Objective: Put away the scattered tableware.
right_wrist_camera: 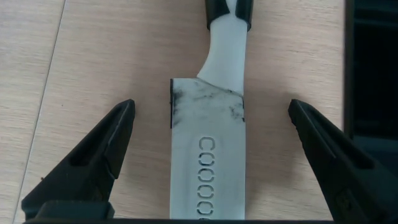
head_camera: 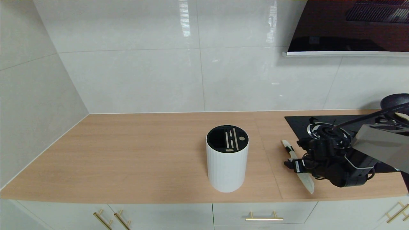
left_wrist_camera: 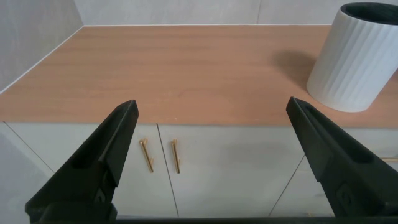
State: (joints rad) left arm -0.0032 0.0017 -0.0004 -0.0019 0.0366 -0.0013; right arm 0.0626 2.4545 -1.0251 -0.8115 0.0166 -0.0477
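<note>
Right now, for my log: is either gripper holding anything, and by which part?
Nothing is held. The right gripper is open, jaws either side of the knife, at its blade; the left gripper is open too.

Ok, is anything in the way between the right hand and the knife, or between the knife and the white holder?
Nothing visible. The open right hand hangs directly over the knife, one finger either side of its blade, and only bare counter lies between the knife and the holder.
</note>
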